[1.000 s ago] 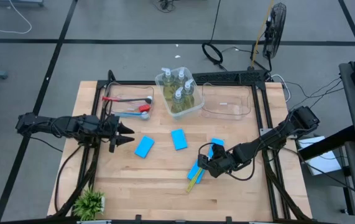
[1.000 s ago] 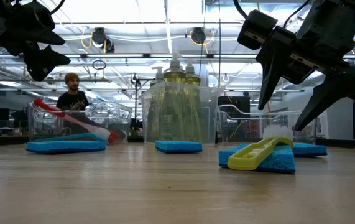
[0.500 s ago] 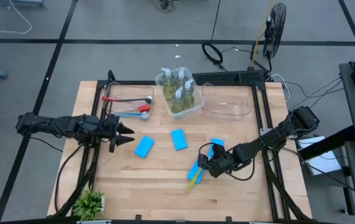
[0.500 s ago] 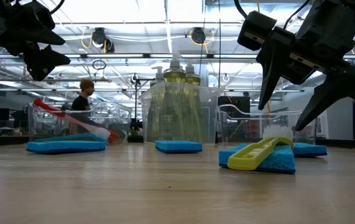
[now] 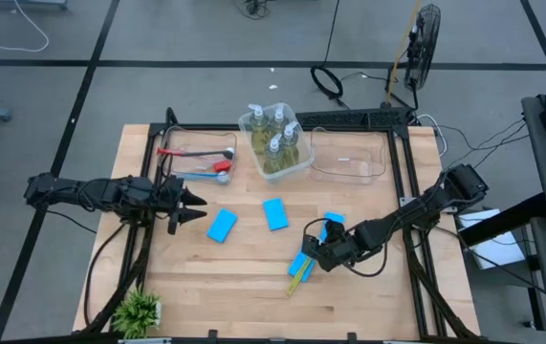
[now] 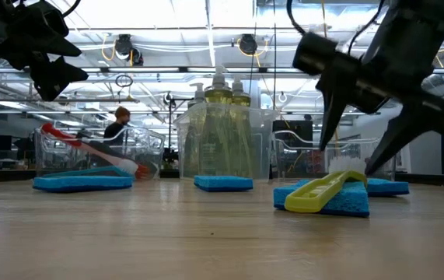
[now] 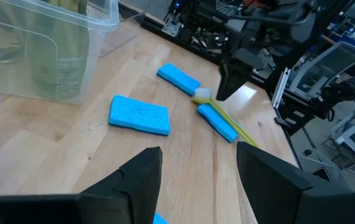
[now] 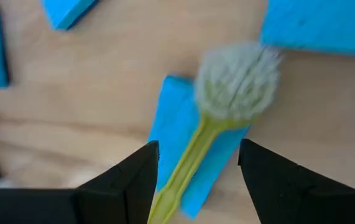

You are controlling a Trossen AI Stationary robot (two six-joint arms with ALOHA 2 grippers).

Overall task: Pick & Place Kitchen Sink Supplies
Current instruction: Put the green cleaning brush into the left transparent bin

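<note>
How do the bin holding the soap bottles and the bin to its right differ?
The soap-bottle bin is packed with pump bottles, while the right-hand bin looks nearly empty, with only a faint pale mark inside. The soap-bottle bin sits turned at an angle; the right-hand bin lies square to the table edge. Both are clear plastic at the table's far side.

Grey floor [image 5: 196, 38] crossed by dark lines, cables trailing over it. Black fan [image 5: 425, 43] stands beyond the wooden table [image 5: 244, 287]. Low view: ceiling strip lights [image 6: 206, 15], pipes and beams overhead, a person [image 6: 117, 124] far back. Office chair [image 7: 326, 74] by the table's edge.
</note>
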